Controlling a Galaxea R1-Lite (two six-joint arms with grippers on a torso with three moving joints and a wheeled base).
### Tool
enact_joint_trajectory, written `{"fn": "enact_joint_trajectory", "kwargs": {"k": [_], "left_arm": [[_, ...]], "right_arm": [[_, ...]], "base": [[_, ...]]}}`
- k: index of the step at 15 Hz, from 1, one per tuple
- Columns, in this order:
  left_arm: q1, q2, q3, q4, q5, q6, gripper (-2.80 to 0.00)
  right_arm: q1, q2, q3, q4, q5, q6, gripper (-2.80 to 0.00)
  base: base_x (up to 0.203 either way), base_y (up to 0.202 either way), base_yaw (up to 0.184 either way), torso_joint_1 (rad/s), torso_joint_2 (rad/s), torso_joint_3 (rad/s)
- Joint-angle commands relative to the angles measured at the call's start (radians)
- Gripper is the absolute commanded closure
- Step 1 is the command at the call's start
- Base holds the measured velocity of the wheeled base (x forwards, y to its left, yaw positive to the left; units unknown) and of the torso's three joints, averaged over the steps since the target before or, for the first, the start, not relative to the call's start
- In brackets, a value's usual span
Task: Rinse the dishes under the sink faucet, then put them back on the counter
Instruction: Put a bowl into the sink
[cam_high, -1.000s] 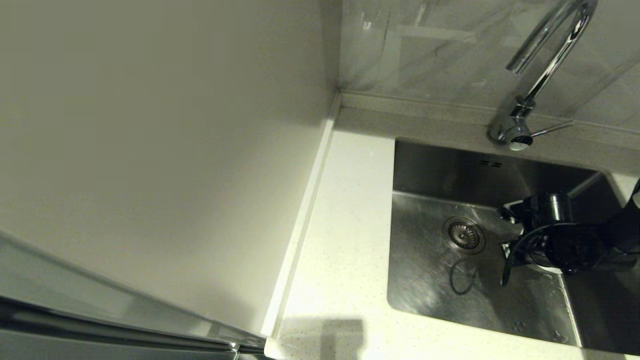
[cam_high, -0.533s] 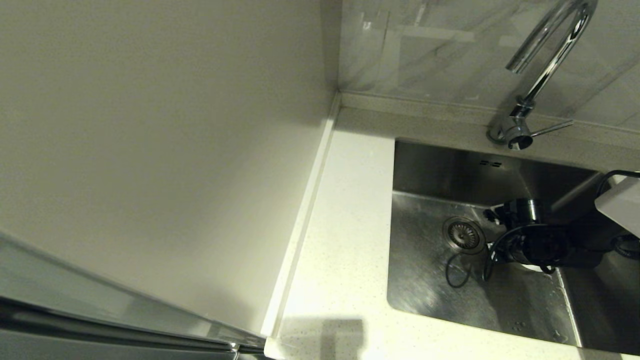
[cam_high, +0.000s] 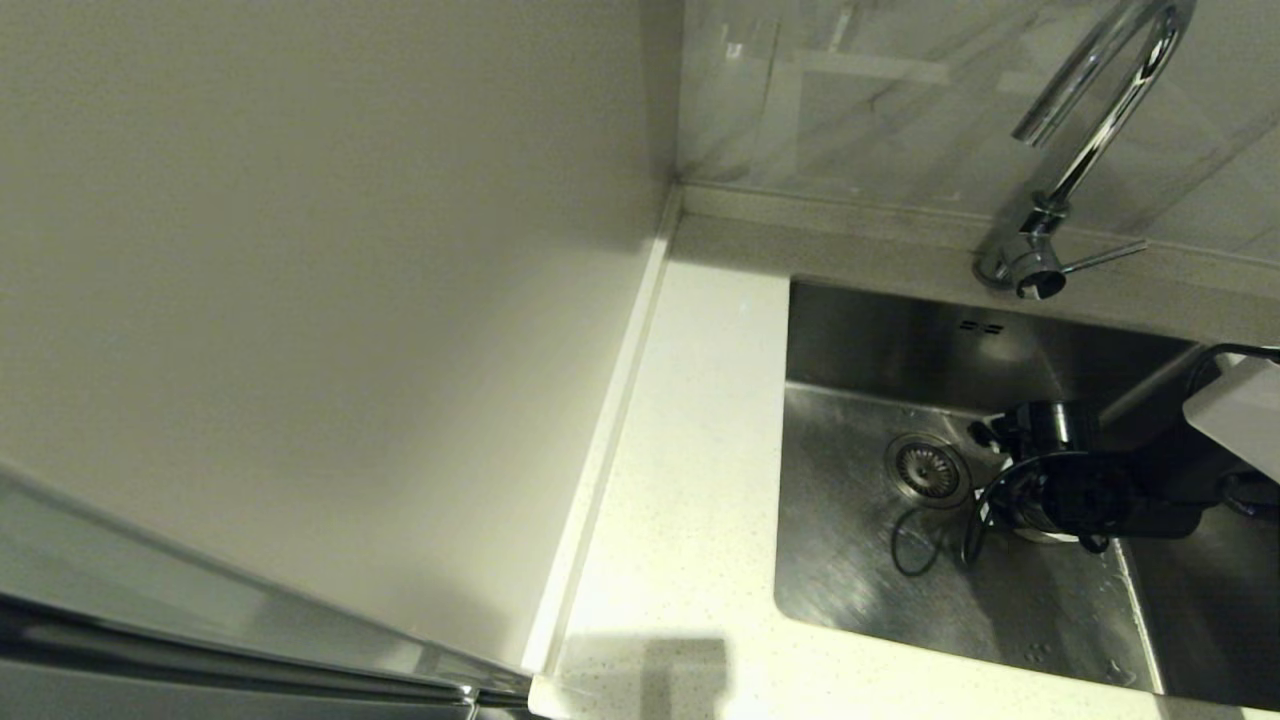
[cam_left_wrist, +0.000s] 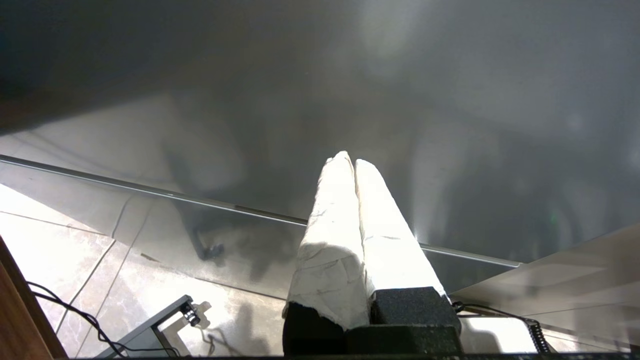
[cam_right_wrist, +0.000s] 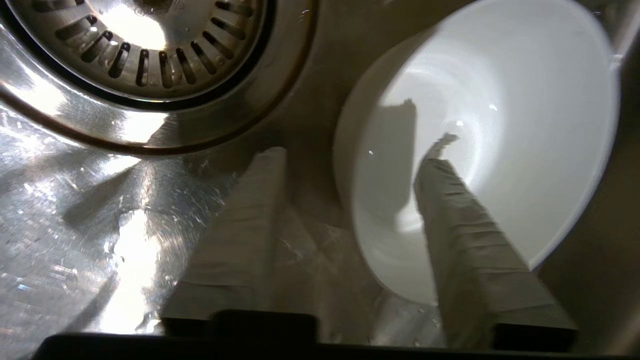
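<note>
Bowl (cam_right_wrist: 500, 125) first: it is sitting on the floor of the sink (cam_high: 860, 560), just beside the drain strainer (cam_right_wrist: 145, 55), and my right hand (cam_right_wrist: 350, 150) is hanging low over it with the fingers spread to a middling gap, gripping nothing. One finger (cam_right_wrist: 465, 220) is lying across the inside of the bowl, the other is coming down outside its wall, so the rim is running between them. From the head view the bowl is almost wholly hidden under my wrist; only a pale sliver is showing.

I am judging it to be a light, stiff piece, glazed and glossy, whitish, round and shallow with a thin rim and a smooth curved wall. Droplets are glinting on it and on the steel around it, so I am expecting it to be slippery, and likely to chip if it knocks the basin. A pinch on the rim, one finger inside and one outside, looks the natural hold, and a firm one.

Brushed steel is surrounding me, scratched and wet. The chrome faucet (cam_high: 1090, 130) is arching above the back edge. The speckled countertop (cam_high: 690, 480) is lying pale and smooth on my left.

My left hand (cam_left_wrist: 352, 162) is parked away from the sink, fingers pressed together, carrying nothing.
</note>
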Motion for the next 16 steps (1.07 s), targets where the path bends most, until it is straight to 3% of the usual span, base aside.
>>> {"fn": "enact_joint_trajectory", "kwargs": {"k": [1, 6, 8, 9, 10, 12, 16], "left_arm": [[0.0, -0.005, 0.0, 0.0, 0.0, -0.001, 0.0], [0.0, -0.003, 0.0, 0.0, 0.0, -0.001, 0.0], [0.0, -0.004, 0.0, 0.0, 0.0, -0.001, 0.0], [0.0, -0.004, 0.0, 0.0, 0.0, -0.001, 0.0], [0.0, -0.003, 0.0, 0.0, 0.0, -0.001, 0.0], [-0.001, -0.003, 0.0, 0.0, 0.0, -0.001, 0.0], [0.0, -0.003, 0.0, 0.0, 0.0, -0.001, 0.0]], "right_arm": [[-0.002, -0.068, 0.024, -0.002, 0.0, 0.008, -2.8], [-0.005, -0.427, 0.153, 0.054, 0.003, 0.021, -2.8], [-0.029, -0.611, 0.164, 0.212, -0.006, 0.022, -2.8], [-0.062, -0.687, 0.143, 0.382, -0.01, 0.022, -2.8], [-0.119, -0.745, 0.098, 0.572, -0.01, 0.028, -2.8], [-0.279, -0.794, -0.03, 0.771, 0.012, 0.053, -2.8], [-0.53, -0.746, -0.172, 0.88, 0.048, 0.066, -2.8]], "base": [[0.0, 0.0, 0.0, 0.0, 0.0, 0.0], [0.0, 0.0, 0.0, 0.0, 0.0, 0.0], [0.0, 0.0, 0.0, 0.0, 0.0, 0.0], [0.0, 0.0, 0.0, 0.0, 0.0, 0.0], [0.0, 0.0, 0.0, 0.0, 0.0, 0.0], [0.0, 0.0, 0.0, 0.0, 0.0, 0.0], [0.0, 0.0, 0.0, 0.0, 0.0, 0.0]]}}
